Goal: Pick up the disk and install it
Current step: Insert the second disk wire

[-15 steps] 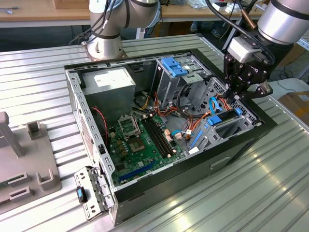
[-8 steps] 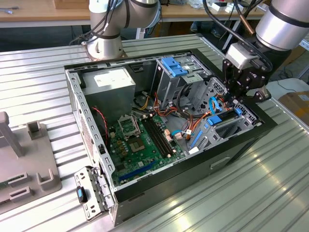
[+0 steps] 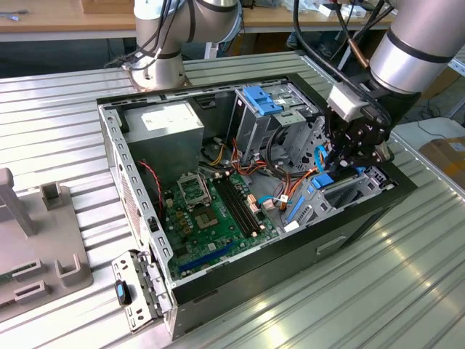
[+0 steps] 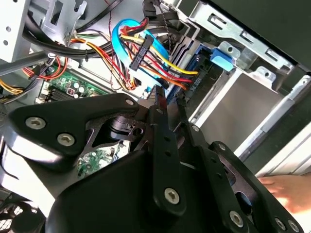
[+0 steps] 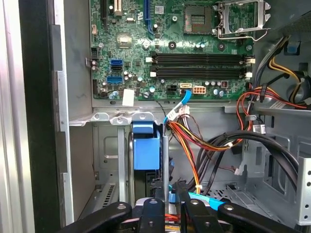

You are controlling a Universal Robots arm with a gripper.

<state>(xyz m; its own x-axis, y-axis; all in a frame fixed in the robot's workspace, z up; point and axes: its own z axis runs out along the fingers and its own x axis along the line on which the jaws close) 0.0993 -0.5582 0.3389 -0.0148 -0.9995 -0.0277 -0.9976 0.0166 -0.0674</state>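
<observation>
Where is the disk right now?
In the exterior view, the disk sits in the case's bay at the exterior view's right, below the end effector, beside the cable bundle.

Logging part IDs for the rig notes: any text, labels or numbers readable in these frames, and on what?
None can be read.
White label on the power supply, exterior view: print too small to read.
Motherboard markings, first wrist view: too small to read.
White tag at the board's edge: no print discernible.
</observation>
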